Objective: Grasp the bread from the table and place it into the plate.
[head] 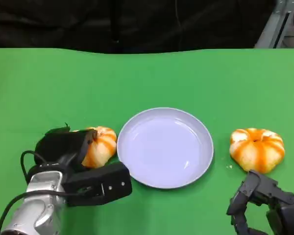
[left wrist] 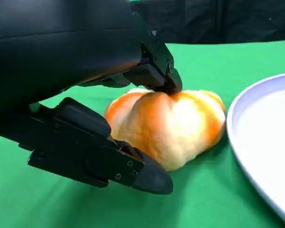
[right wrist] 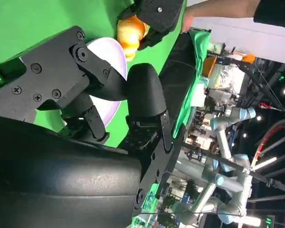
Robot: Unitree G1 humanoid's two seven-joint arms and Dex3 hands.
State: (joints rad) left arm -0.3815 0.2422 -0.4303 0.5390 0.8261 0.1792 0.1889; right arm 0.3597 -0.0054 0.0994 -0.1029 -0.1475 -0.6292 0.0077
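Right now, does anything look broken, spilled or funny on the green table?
Nothing stands out. The white plate lies flat and bare, one pumpkin-shaped bread sits whole to its right, and the left hand is open around the other bread beside the plate.

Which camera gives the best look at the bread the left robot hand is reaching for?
The left wrist view: the bread sits large in mid-frame, fingers still open around it. The head view half hides it behind the left robot hand; the right wrist view shows a far sliver.
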